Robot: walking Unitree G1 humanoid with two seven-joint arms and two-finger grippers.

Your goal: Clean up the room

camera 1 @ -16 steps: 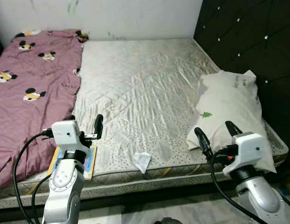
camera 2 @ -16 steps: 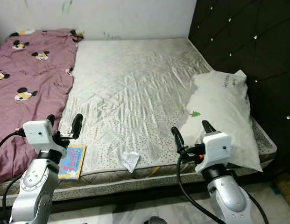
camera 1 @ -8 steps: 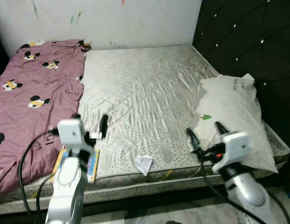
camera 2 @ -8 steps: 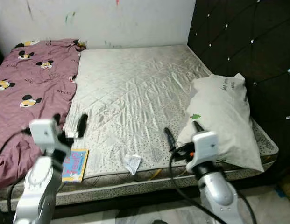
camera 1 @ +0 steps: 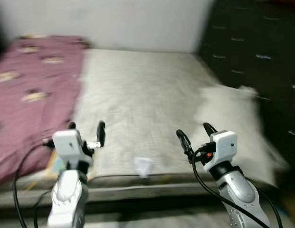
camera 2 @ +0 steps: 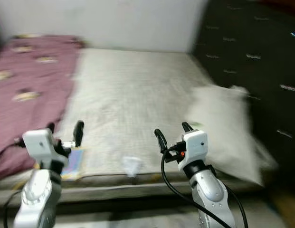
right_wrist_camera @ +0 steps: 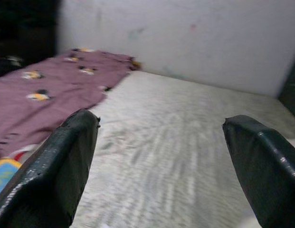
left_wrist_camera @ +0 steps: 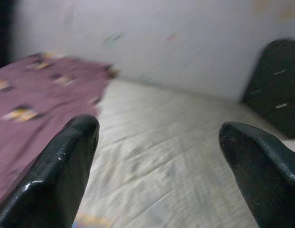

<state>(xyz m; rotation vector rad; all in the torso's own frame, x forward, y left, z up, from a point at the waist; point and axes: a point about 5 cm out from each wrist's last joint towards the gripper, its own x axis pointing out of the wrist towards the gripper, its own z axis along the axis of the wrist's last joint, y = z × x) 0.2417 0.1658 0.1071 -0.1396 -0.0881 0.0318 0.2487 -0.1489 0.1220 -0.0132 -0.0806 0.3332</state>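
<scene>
The views are blurred by motion. A small crumpled white paper [camera 1: 143, 166] lies on the mattress [camera 1: 142, 85] near its front edge. A colourful book [camera 2: 73, 161] lies at the front left, beside the purple printed blanket [camera 1: 28, 95]. A white pillow [camera 1: 233, 123] rests at the right against the dark headboard [camera 1: 252, 47]. My left gripper [camera 1: 86, 127] is open and empty, raised over the bed's front edge near the book. My right gripper [camera 1: 192, 130] is open and empty too, held between the paper and the pillow.
A white wall [camera 1: 137, 23] runs behind the bed. The bed frame's front edge [camera 1: 147, 192] lies just ahead of my arms, with floor below it. The dark tufted headboard closes off the right side.
The whole picture has shifted and blurred, so the camera has moved. My right gripper now sits further left in view. Both grippers stay open and empty.
</scene>
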